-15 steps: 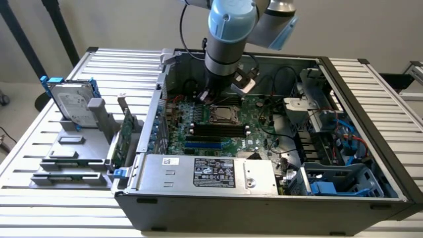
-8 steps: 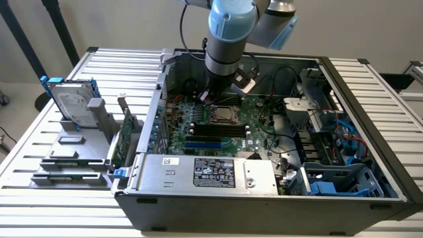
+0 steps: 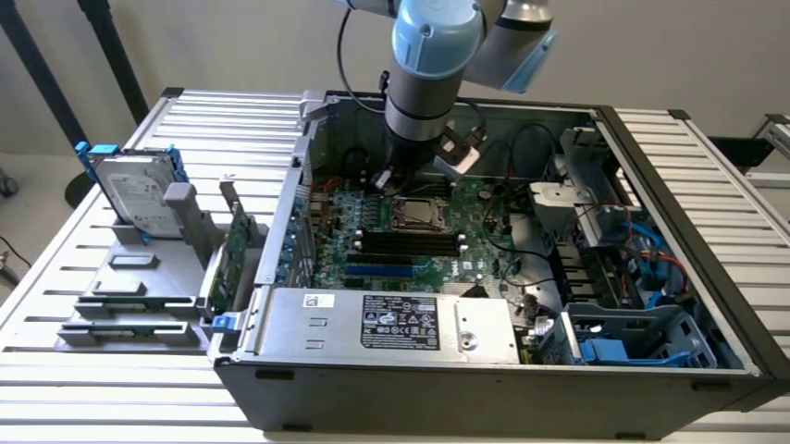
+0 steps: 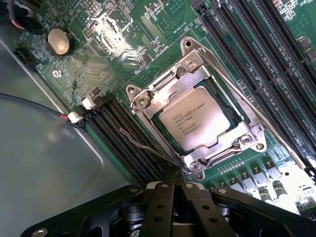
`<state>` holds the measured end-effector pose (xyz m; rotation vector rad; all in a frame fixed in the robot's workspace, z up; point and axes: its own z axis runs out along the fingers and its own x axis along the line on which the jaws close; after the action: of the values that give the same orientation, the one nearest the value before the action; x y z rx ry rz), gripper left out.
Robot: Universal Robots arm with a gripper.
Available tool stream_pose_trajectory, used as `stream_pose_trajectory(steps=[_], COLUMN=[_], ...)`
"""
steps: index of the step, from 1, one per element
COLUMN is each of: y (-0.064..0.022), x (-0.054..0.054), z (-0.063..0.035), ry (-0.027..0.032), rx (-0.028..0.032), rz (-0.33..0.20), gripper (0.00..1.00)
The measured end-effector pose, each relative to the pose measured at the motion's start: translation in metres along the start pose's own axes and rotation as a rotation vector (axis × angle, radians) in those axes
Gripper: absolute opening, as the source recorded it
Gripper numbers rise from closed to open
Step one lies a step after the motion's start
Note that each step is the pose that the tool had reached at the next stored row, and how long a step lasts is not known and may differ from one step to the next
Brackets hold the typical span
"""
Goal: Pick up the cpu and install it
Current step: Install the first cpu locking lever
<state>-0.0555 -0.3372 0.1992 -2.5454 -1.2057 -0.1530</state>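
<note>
The black claw [image 4: 173, 190] is hanging closed and empty just above the green motherboard [image 4: 123, 44]. One small flat square cpu with a dull silver top [image 4: 194, 122] is sitting inside the one silver metal-framed socket [image 4: 148, 106], near the claw tips. Black memory slots [image 4: 256, 54] are running beside it. Outside the open grey computer case [image 3: 494, 393], one silver hard drive in blue brackets [image 3: 133, 194] is standing on the slatted desk [image 3: 111, 388].

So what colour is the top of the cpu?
Dull silver, with small dark print; the cpu shows best in the wrist view.
</note>
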Motion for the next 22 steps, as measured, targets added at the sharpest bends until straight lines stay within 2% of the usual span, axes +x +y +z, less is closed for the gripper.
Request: stream_pose_trajectory(steps=[22], y=[0.0045], x=[0.0064], z=[0.0021], ry=[-0.0027], rx=[-0.0023], rz=[0.0], gripper=[0.11])
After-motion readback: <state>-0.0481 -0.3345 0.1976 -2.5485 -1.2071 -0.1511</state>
